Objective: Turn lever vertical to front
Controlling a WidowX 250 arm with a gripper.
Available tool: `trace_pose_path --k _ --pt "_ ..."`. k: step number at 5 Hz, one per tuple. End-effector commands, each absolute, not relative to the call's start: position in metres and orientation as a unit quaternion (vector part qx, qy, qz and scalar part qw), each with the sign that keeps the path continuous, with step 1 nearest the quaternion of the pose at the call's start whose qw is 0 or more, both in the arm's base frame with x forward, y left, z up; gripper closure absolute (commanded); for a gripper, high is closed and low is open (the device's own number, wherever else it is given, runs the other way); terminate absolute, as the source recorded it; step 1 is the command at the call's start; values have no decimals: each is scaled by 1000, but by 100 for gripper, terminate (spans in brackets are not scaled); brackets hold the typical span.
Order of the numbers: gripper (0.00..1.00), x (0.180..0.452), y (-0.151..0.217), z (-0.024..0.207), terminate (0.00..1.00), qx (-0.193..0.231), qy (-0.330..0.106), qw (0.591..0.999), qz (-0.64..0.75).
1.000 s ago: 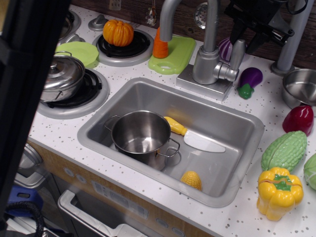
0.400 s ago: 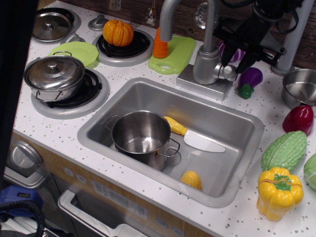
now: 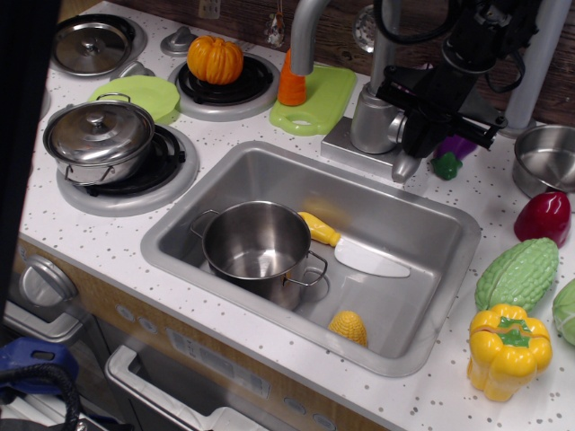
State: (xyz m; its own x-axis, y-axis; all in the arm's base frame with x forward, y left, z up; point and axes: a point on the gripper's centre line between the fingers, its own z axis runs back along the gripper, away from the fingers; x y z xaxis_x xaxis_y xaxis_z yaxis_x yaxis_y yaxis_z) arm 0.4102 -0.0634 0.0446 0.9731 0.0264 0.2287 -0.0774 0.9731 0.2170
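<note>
The lever (image 3: 403, 167) is a short silver-grey handle on the right side of the cylindrical faucet body (image 3: 370, 121). It points down and toward the front, over the sink's back rim. Only its tip shows below my black gripper (image 3: 419, 142). The gripper comes down from the upper right, its fingers closed around the lever's upper part, which they hide. The tall curved spout (image 3: 301, 27) rises behind the faucet body.
The sink (image 3: 180, 215) holds a steel pot (image 3: 256, 242), a toy knife (image 3: 359, 254) and a corn piece (image 3: 349, 328). An eggplant (image 3: 446, 163), a steel bowl (image 3: 546, 157) and a grey pole (image 3: 539, 63) stand to the gripper's right. A green board (image 3: 328, 94) with a carrot (image 3: 292, 81) lies to the left.
The gripper came down from the upper right onto the lever. The lever swung from upright beside the faucet body to pointing down toward the front. A dark blur at left cleared.
</note>
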Motion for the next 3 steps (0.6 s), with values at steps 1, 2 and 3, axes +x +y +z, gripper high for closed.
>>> trace_pose_path --k 1,2,3 --pt "100 418 -55 70 0 102 -152 983 31" --pt "0 419 -55 80 0 110 -151 982 17" --pt "0 419 -55 80 100 110 -151 982 17"
